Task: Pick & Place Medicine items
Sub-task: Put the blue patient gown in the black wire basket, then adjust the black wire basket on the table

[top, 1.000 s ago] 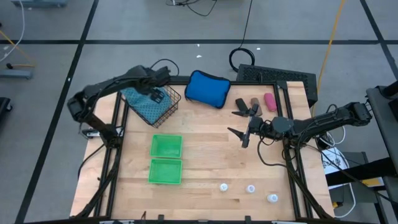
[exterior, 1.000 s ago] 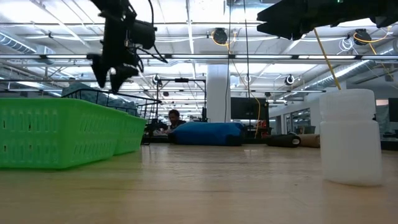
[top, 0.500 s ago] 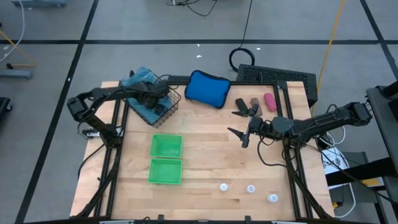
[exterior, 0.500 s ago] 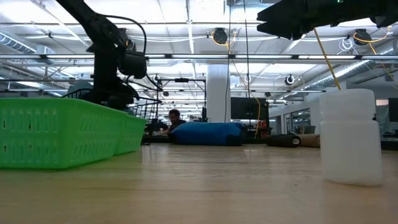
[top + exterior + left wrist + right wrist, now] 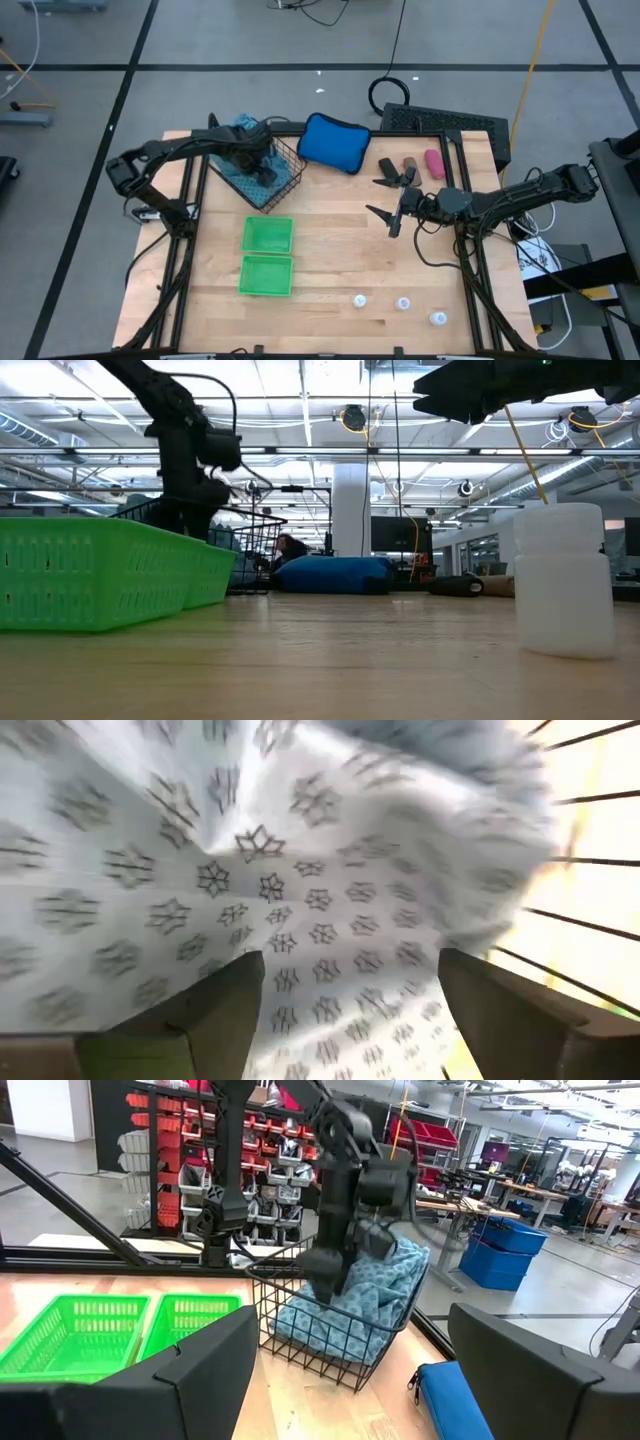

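Note:
The black [image 5: 387, 166], brown [image 5: 410, 163] and pink [image 5: 434, 163] medicine items lie at the table's far right. Three white bottles [image 5: 403, 302] stand near the front edge; one [image 5: 563, 580] looms close in the low view. My left gripper [image 5: 262, 168] points down into a black wire basket [image 5: 285, 185] holding a light-blue patterned cloth [image 5: 300, 870], fingers open. My right gripper [image 5: 390, 202] waits open and level, in the air just short of the oblong items. My left gripper comes from above, pointing down, into the wire basket [image 5: 330, 1350]. Its open fingers [image 5: 200, 1010] stand in the folds of the cloth [image 5: 385, 1295], which fills the gap between them. I cannot tell whether the fingertips touch the cloth.
Two green baskets [image 5: 268, 235] [image 5: 266, 275] sit one behind the other in the middle left. A padded bright-blue pouch [image 5: 333, 142] lies at the far edge between the wire basket and the oblong items. Bare wood lies between the green baskets and the right arm.
My left gripper has sunk into the wire basket and tipped from slanting to pointing nearly straight down. The wire basket has shifted a little toward the table's right, and the cloth has bunched up over its far rim.

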### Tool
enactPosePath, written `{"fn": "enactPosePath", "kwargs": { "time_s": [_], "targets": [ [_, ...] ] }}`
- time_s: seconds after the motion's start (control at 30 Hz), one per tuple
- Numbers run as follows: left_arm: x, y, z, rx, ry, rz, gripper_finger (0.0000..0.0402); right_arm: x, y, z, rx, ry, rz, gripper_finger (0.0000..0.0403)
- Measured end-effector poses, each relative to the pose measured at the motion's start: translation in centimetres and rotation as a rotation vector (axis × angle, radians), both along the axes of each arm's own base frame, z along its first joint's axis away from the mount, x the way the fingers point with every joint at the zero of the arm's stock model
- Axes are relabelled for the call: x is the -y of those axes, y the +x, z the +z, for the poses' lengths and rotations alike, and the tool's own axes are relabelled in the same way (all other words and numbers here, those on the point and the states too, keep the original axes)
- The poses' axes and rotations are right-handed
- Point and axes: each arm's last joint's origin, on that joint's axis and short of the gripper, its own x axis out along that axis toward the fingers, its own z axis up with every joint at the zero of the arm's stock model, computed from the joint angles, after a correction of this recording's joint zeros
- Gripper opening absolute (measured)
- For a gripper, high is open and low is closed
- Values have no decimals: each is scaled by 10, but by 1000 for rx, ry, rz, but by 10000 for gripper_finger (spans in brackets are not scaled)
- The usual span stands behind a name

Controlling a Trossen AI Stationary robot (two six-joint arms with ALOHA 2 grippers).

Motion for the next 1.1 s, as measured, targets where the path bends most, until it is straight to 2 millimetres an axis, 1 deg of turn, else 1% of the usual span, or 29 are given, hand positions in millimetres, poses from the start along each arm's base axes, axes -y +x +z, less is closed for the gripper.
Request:
{"fn": "enactPosePath", "kwargs": {
  "time_s": [0.1,0.17,0.27,0.33,0.43,0.5,0.57,0.6,0.67,0.7,0.77,0.83,0.9,0.97,1.03,1.1],
  "targets": [
    [2,-3,26,33,39,-4,310,0,0,0,1,4,0,313],
    [5,-6,48,87,84,-12,310,0,0,0,0,6,0,313],
    [14,-17,84,197,181,-43,310,0,0,-1,-3,13,0,313],
    [26,-29,108,279,251,-80,310,0,0,-1,-6,15,-1,313],
    [50,-51,137,402,355,-129,310,0,-3,-1,-17,22,-2,313],
    [68,-68,149,482,415,-164,310,1,-6,0,-20,35,-2,313],
    [86,-84,155,579,464,-184,310,2,-9,2,-13,55,-2,313],
    [93,-91,155,636,478,-178,310,2,-10,3,-8,61,-3,313],
    [105,-99,147,738,448,-142,310,2,-11,3,-7,62,-3,313],
    [109,-101,141,788,414,-129,310,2,-11,4,-6,60,-3,313],
    [115,-97,123,861,349,-131,310,2,-11,4,-5,52,-3,313],
    [119,-86,101,922,267,-133,310,2,-9,3,-3,52,-6,313],
    [123,-71,82,1007,189,-97,310,3,-9,3,-7,52,-11,313],
    [126,-55,62,1055,138,-102,310,5,-8,2,-9,52,-21,313],
    [131,-41,50,1073,101,-129,310,6,-7,2,-12,54,-27,313],
    [134,-28,43,1048,71,-146,310,8,-7,2,-7,59,-33,313]
  ]
}}
